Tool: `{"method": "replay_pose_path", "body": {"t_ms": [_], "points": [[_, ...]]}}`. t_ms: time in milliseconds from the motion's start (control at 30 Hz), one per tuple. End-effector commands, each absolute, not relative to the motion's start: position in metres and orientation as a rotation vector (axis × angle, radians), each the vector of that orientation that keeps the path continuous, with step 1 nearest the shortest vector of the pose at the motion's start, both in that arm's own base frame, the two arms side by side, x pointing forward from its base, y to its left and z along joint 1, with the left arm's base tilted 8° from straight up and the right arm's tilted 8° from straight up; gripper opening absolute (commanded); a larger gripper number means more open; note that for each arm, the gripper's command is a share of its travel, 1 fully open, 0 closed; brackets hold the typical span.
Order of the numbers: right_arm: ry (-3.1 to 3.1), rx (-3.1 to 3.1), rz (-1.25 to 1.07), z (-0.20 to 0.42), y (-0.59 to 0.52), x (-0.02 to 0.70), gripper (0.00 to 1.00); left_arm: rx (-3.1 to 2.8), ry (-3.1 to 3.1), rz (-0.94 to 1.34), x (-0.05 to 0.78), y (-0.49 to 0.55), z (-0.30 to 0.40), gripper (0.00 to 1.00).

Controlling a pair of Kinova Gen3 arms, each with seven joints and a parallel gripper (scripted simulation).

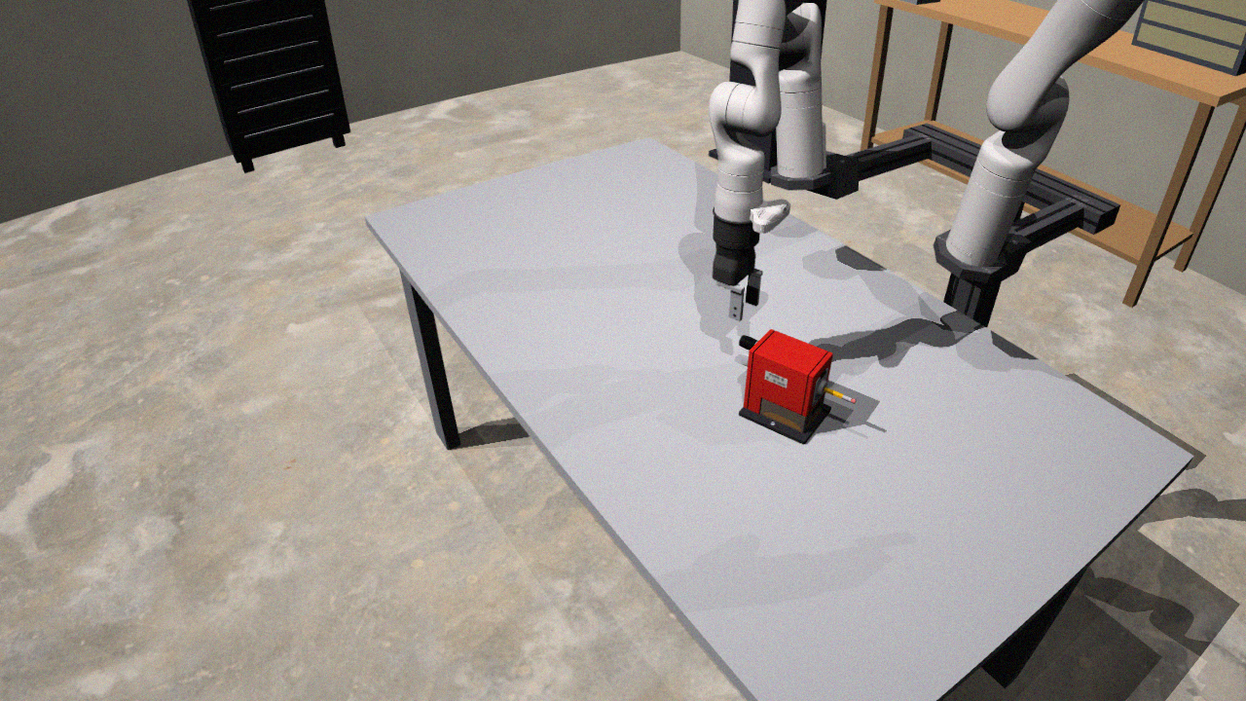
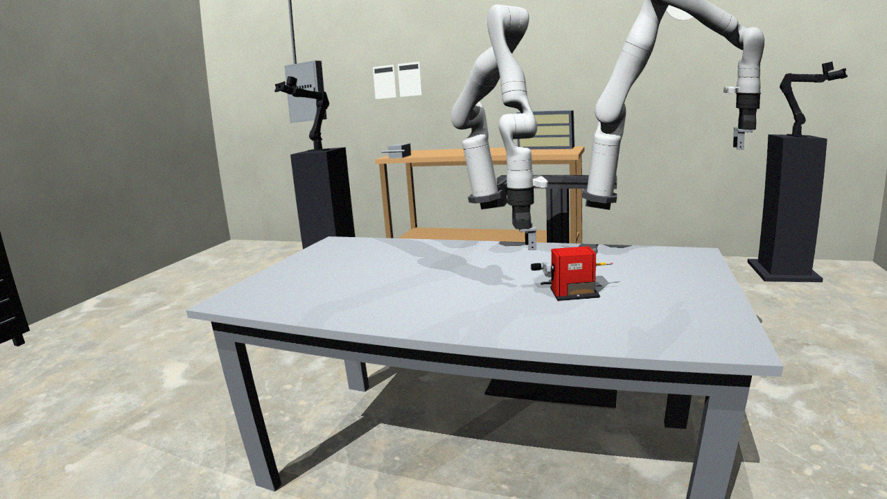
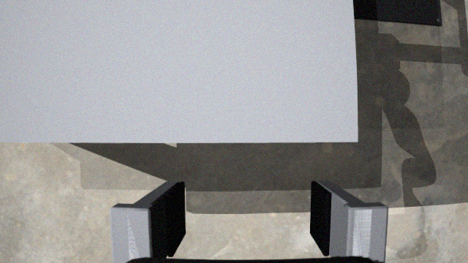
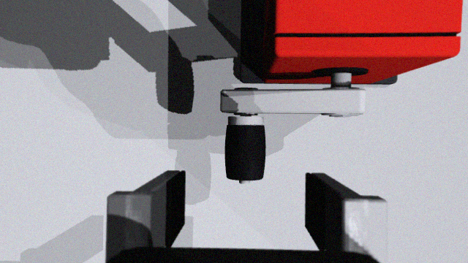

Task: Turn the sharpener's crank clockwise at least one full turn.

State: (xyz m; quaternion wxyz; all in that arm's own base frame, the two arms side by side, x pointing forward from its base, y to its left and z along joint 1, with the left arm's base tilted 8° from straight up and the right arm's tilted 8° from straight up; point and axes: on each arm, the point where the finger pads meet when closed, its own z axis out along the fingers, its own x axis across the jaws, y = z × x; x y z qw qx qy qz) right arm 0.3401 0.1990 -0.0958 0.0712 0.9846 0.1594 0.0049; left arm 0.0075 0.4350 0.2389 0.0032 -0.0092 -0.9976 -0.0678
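Right wrist view: your right hand [image 1: 746,307] [image 2: 531,243] [image 4: 244,198] has its fingers wide apart, nothing between them. The black knob [image 1: 748,342] [image 2: 536,267] [image 4: 245,151] lies below it, lined up with the gap but ungripped. The crank arm [image 4: 292,100] runs sideways from the knob to its shaft on the red sharpener [image 1: 788,357] [image 2: 573,273] [image 4: 365,22], which stands upright on the table [image 1: 566,305] [image 2: 372,278] [image 3: 175,73] [image 4: 420,164], low and just beyond your hand.

Progress: positioning looks nearly done, by my judgement. No turning contact is visible; you cannot read a completed turn or the starting angle from these views.

Remaining: lower onto the knob, close or hook it, carry it clockwise as seen from the crank side, past one full turn, then release.

Your left hand [image 2: 739,139] [image 3: 248,209] is well apart from the sharpener, fingers spread, holding nothing.
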Motion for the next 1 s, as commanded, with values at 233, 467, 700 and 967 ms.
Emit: {"method": "replay_pose_path", "body": {"t_ms": [233,467,700,967], "points": [[0.48,2.961,0.017,-0.106,0.198,0.341,0.97,-0.029,-3.128,-0.216,0.007,0.435,0.24,1.0],[0.48,2.961,0.017,-0.117,0.196,0.341,0.97,-0.029,-3.128,-0.216,0.007,0.435,0.24,1.0],[0.48,2.961,0.017,-0.124,0.195,0.341,0.97,-0.029,-3.128,-0.216,0.007,0.435,0.24,1.0],[0.48,2.961,0.017,-0.132,0.194,0.342,0.97,-0.029,-3.128,-0.216,0.007,0.435,0.24,1.0]]}}
